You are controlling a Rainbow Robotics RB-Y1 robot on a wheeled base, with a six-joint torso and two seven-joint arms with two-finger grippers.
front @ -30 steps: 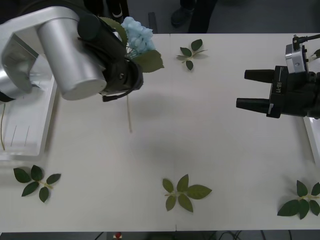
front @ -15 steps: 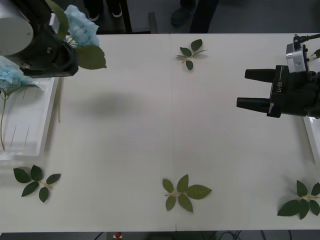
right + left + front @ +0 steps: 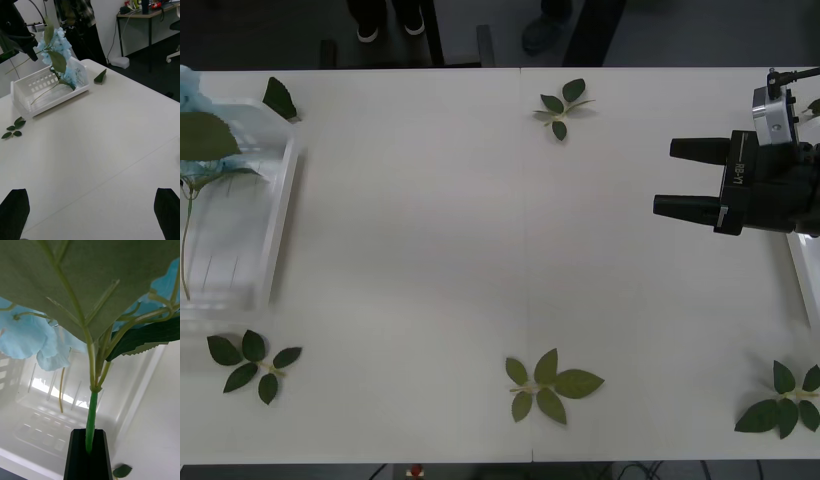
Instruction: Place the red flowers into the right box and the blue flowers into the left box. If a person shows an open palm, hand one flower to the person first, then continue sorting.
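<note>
- Left wrist view: the left hand [image 3: 89, 450] has its black fingers pressed together on the thin green stem of a fluffy pale sky-blue flower [image 3: 26, 333], held above the shallow white slotted plastic tray, the left box [image 3: 45, 420].
- Broad green leaves spread over the bloom (one pale underside, one dark with a toothed edge), and a bare yellowish stem lies on the tray floor beneath.
- From the right wrist view, that blue flower [image 3: 56, 41] hangs over the far end of the left box [image 3: 22, 103], with another pale blue bloom [image 3: 71, 73] already lying in that end.
- On the front view, the tray [image 3: 280, 200] sits at the bench's [image 3: 480, 220] left edge, with blue petals and a leaf at its far end.
- Handling, as I judge it: the flower looks very light and top-heavy, its stem thin and likely springy, the petals soft and easily crushed; the bare stem below the leaves is the sensible place to take hold.
- It seems about ready to be let go into the left box.
- Over the bench's right side, near the white rim of the right box [image 3: 802, 280], the right hand [image 3: 680, 178] hovers with its fingers spread, holding nothing.
- Bloomless green leaf sprigs [image 3: 548, 385] lie scattered on the bench.
</note>
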